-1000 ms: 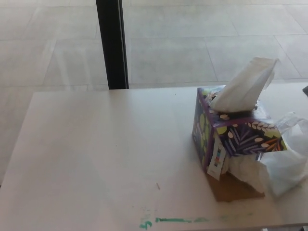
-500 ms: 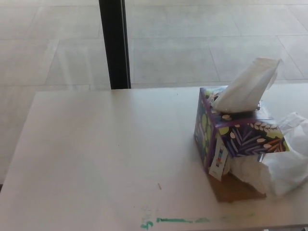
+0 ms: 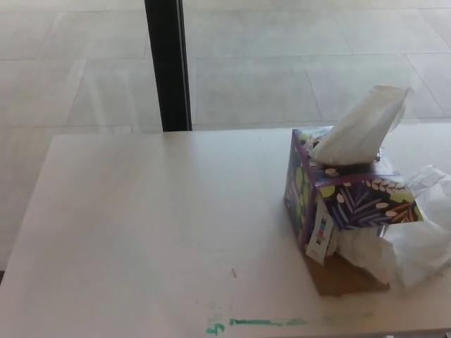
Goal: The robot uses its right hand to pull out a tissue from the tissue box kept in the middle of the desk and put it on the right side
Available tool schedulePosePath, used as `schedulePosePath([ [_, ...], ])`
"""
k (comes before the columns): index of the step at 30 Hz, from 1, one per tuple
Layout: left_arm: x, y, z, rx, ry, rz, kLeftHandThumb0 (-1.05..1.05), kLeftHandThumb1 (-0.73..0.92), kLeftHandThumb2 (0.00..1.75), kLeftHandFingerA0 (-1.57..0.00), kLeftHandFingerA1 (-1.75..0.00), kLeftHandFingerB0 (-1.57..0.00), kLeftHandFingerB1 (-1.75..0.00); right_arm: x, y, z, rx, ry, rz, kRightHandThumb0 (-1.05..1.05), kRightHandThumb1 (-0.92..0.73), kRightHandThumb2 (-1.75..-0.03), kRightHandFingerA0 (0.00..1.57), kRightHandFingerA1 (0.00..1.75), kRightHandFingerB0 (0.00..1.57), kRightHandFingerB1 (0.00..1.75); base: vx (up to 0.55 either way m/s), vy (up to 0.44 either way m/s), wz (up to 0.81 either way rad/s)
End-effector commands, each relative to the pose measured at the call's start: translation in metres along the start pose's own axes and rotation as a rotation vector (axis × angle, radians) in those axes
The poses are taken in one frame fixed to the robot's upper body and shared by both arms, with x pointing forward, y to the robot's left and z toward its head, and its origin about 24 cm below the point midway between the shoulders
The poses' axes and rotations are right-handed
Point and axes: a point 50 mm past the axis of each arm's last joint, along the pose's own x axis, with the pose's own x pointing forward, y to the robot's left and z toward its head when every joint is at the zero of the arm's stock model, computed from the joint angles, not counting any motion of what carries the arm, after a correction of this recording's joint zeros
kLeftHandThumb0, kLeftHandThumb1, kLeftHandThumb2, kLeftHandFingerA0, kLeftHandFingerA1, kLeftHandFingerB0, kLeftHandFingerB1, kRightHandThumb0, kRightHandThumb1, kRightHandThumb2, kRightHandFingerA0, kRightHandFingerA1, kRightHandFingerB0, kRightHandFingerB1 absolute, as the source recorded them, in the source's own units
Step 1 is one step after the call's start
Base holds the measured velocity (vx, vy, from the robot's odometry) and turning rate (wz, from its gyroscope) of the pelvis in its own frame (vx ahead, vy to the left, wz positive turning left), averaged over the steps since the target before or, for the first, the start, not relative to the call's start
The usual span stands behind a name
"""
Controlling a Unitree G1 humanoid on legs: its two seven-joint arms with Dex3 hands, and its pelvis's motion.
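Neither hand shows, so finger state cannot be told; the tissue stands up from the tissue box, probably nearer the right arm

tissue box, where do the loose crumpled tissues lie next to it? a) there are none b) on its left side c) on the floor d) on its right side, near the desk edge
d, the crumpled tissues lie against the right of the tissue box.
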Motion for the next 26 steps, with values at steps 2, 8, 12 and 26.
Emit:
schedulePosePath([
  [2,-0.003,0.007,0.012,-0.028,-0.029,0.03,-0.81,0.25,0.95,-0.47,-1.13,-0.32,-0.99,-0.102,0.226,-0.073,1.025,0.64,-0.239,-0.83,-0.52,-0.61,0.68,0.96,0.45,0.87,0.0,0.0,0.0],
  [8,0.001,0.003,0.017,0.019,-0.029,0.051,-0.69,0.67,0.6,-0.44,-0.55,-0.33,-0.4,-0.113,0.271,-0.04,1.306,0.73,-0.251,-0.78,-0.29,-0.85,0.88,1.04,0.49,0.86,0.0,0.0,0.0],
  [12,-0.006,0.012,0.007,0.018,-0.003,0.076,-0.68,0.67,0.6,-0.42,-0.58,-0.34,-0.42,-0.125,0.288,-0.027,1.366,0.748,-0.122,-0.75,-0.39,-0.64,0.77,1.14,0.46,0.94,0.0,0.0,0.0],
  [26,-0.003,0.012,0.014,0.021,-0.013,0.103,-0.68,0.66,0.6,-0.45,-0.56,-0.34,-0.4,-0.127,0.313,-0.006,1.519,0.728,0.054,-0.7,-0.38,-0.61,0.63,1.02,0.52,0.83,0.0,0.0,0.0],
])
